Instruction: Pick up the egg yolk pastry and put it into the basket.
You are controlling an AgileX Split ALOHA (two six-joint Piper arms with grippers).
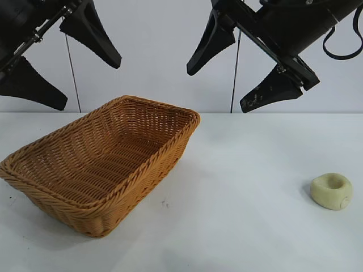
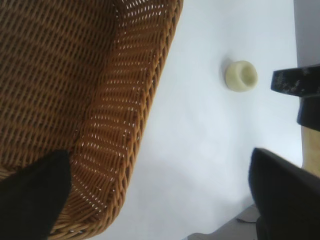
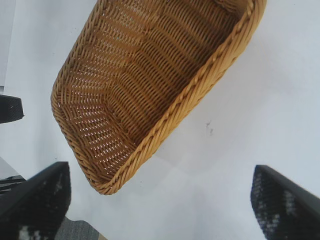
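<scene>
Both hands hang released above the counter point(image 1: 238, 187). The right hand point(image 1: 241, 71), probably nearer, should descend squarely over the egg yolk pastry point(image 1: 332, 191), right of the basket point(image 1: 136, 170).

The basket point(image 3: 150, 85), golden-brown wicker with a braided rim and sloping sides, lies on the white counter point(image 3: 260, 120) and holds nothing; its woven floor and inner walls show plainly; a small dark mark point(image 3: 210, 128) sits on the counter just beside its long side; the right claw point(image 3: 160, 200) stands wide, its two black fingers point(image 3: 37, 200) well apart with bare counter between them, clear of the basket; a further black part point(image 3: 10, 107) pokes in at the picture's edge, beyond the basket's corner.
</scene>
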